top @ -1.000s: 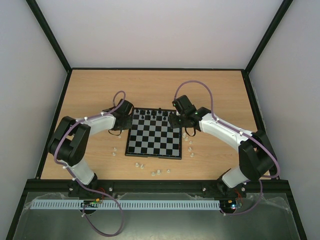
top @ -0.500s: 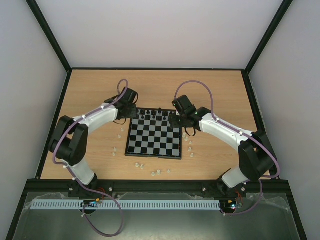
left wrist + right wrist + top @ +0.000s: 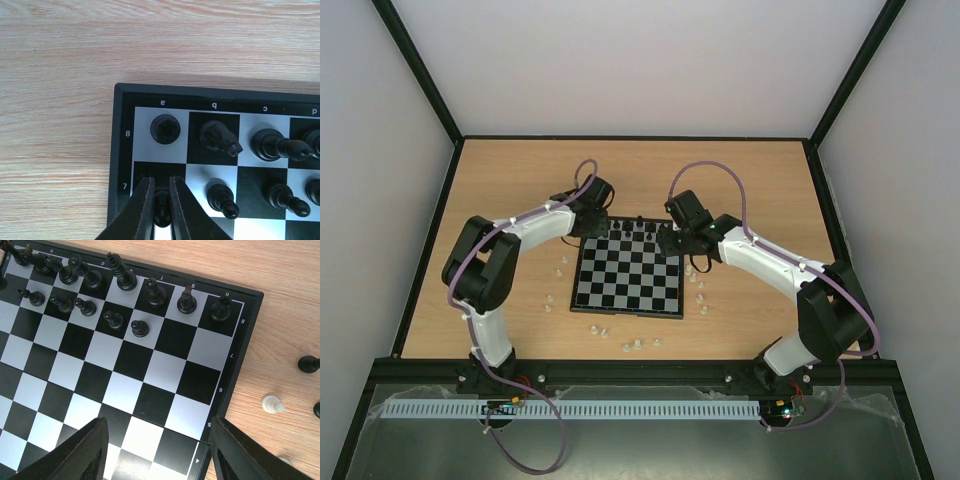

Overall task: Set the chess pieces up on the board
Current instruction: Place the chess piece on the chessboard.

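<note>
The board (image 3: 625, 285) lies mid-table with black chess pieces (image 3: 623, 230) along its far rows. My left gripper (image 3: 160, 179) is shut on a black pawn (image 3: 163, 209), held just over the a7 square by the board's frame (image 3: 120, 150). A rook (image 3: 165, 129), a knight (image 3: 220, 137) and a bishop (image 3: 272, 145) stand in the back row beyond it. In the top view the left gripper (image 3: 596, 222) is at the board's far left corner. My right gripper (image 3: 160, 450) hangs open over the board's (image 3: 150, 360) right side, nothing between its fingers (image 3: 85, 450).
Whitish pieces lie loose on the wood: left of the board (image 3: 560, 265), in front of it (image 3: 635, 345) and to its right (image 3: 700, 290). In the right wrist view a white piece (image 3: 273, 404) and a black one (image 3: 309, 363) sit just off the board's right edge.
The left arm has swung right and away, from beside the board's left edge to its far left corner, carrying the black pawn. The right arm has not moved.
</note>
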